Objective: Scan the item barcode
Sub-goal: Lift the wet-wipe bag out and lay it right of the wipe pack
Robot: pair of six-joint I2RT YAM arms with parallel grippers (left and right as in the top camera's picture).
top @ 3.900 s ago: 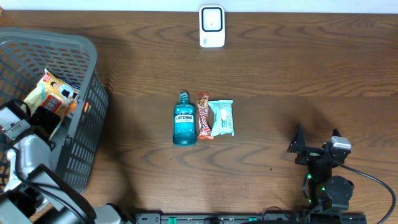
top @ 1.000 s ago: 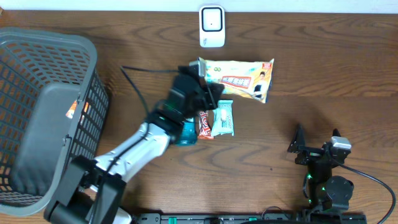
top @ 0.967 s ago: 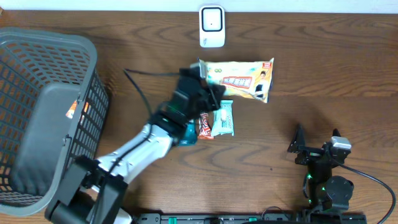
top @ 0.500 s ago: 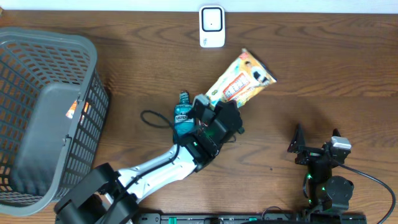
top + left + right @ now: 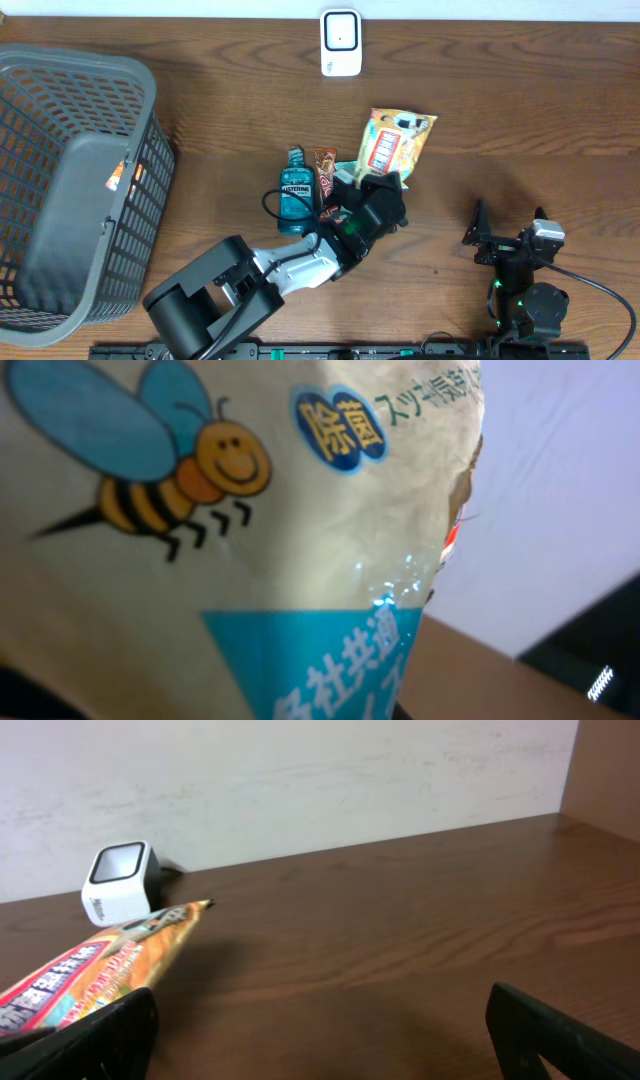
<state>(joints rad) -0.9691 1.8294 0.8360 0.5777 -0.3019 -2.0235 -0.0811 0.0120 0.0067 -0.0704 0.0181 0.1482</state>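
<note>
Overhead shows the left tool [image 5: 372, 190] pinching the yellow-orange snack packet [image 5: 395, 145]; next, set it down on the table and let go. Right tool [image 5: 505, 240] spread, idle.

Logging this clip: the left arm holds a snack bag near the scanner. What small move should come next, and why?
Probably lower the bag onto the table beside the other items and open the gripper. The left gripper is shut on the bag's lower end, but the bag sits well short of the scanner, and no barcode shows in any view.
</note>
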